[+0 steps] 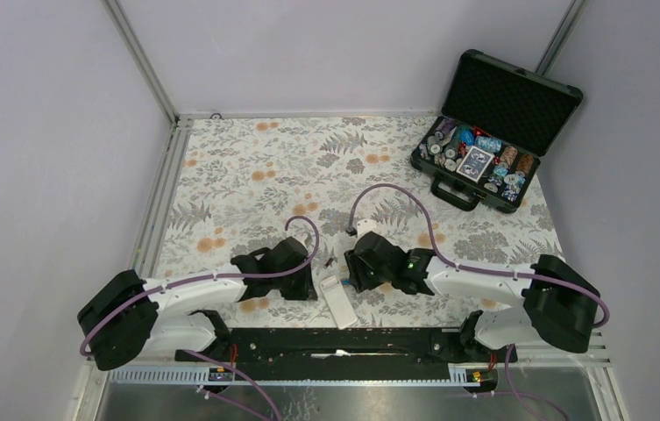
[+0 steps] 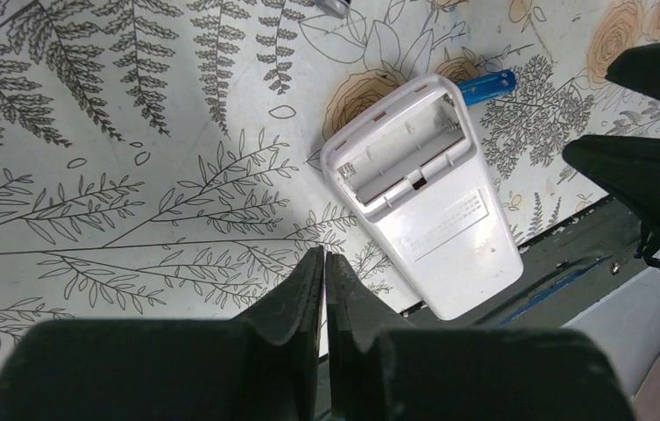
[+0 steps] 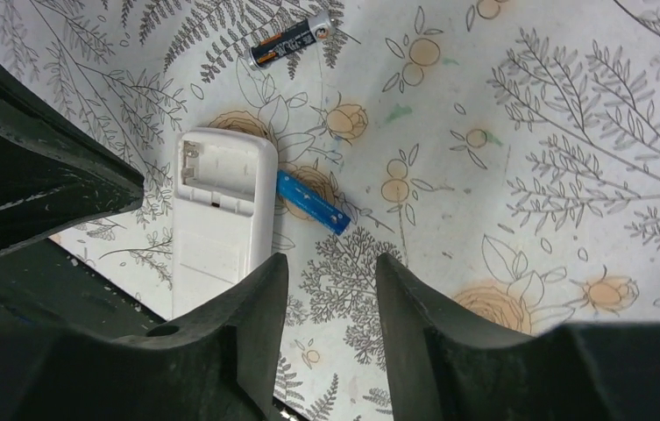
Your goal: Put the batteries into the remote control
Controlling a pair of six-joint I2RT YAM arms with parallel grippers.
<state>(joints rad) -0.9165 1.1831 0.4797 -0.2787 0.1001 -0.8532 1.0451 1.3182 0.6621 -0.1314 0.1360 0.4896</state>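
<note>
Top external: remote (image 1: 337, 301) back up on table (image 1: 247, 175), between both arms.
Left wrist: left gripper (image 2: 324, 256) pressed together, empty — remote's uncovered bay just ahead.
Right wrist: right gripper (image 3: 332, 267) narrowly parted, empty.
Cells: blue battery (image 3: 312, 203) just beside remote; black battery (image 3: 291, 39) farther off — both lying flat.

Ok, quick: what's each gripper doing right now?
Left gripper: closed, holding nothing.
Right gripper: open, holding nothing.

The remote control (image 2: 436, 210) hides part of the blue battery (image 2: 491, 84) and its own front.
</note>
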